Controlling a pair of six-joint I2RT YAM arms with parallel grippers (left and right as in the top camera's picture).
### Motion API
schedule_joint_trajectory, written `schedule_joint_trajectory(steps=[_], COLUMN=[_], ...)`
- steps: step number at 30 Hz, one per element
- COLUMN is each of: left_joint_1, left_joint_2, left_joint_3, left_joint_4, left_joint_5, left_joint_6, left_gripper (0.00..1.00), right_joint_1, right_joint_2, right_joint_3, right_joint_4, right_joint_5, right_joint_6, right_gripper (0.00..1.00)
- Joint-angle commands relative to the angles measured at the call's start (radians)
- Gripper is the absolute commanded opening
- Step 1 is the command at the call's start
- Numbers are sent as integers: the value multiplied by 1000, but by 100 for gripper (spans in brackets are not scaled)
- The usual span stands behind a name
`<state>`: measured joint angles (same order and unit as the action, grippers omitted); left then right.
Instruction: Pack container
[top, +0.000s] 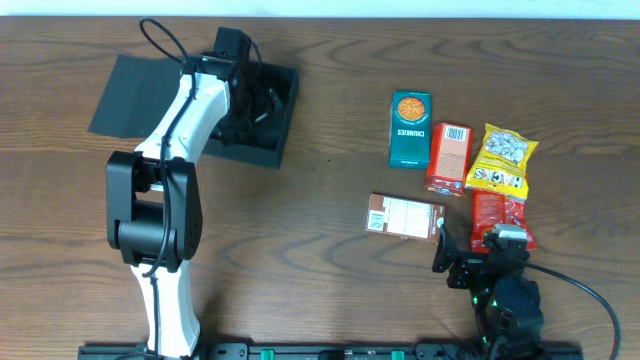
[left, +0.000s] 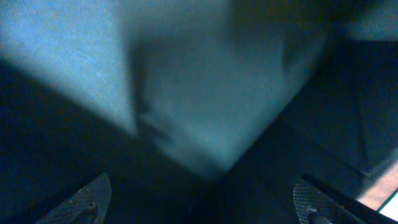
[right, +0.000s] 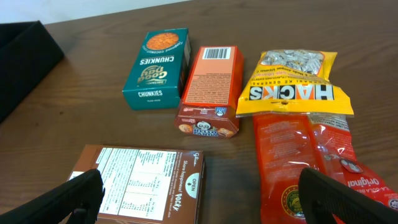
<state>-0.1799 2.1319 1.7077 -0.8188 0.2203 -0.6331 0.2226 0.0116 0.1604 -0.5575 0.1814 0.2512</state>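
my left gripper (left: 199, 200) is down inside the container (top: 282, 105), wide open, holding nothing. my right gripper (right: 211, 196) is wide open too, a brown box (right: 143, 180) just in front of it.

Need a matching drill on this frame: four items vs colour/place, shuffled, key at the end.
Items
1. Chunkies carton
2. HACKS bag
3. brown box
4. container

Descriptions
A. yellow, right of the orange-red carton
B. dark, far left of the table, left gripper reaching into it
C. teal, left of the orange-red carton
D. printed panel up, nearer the robot than the teal one

Pairs: 1-C, 2-A, 3-D, 4-B
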Motion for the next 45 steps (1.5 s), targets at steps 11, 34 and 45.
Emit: schedule_joint_trajectory(steps=[11,34,45], left_joint_1=[-98,-324,-287], left_joint_2=[18,11,-138], left_joint_3=[10,13,187], left_joint_4=[-172,-296,-348], left_joint_5=[-4,-305,-343], left_joint_6=[397,459,-121], left_gripper=[100,87,88], right_joint_1=[-6,-6,-6], right_joint_2=[-6,-6,-6], right_joint_3=[-11,-11,-11], right_joint_4=[-3,-3,-3], right_joint_5=[13,13,13], right_joint_6=[-13,-13,-13], right_gripper=[99,99,99])
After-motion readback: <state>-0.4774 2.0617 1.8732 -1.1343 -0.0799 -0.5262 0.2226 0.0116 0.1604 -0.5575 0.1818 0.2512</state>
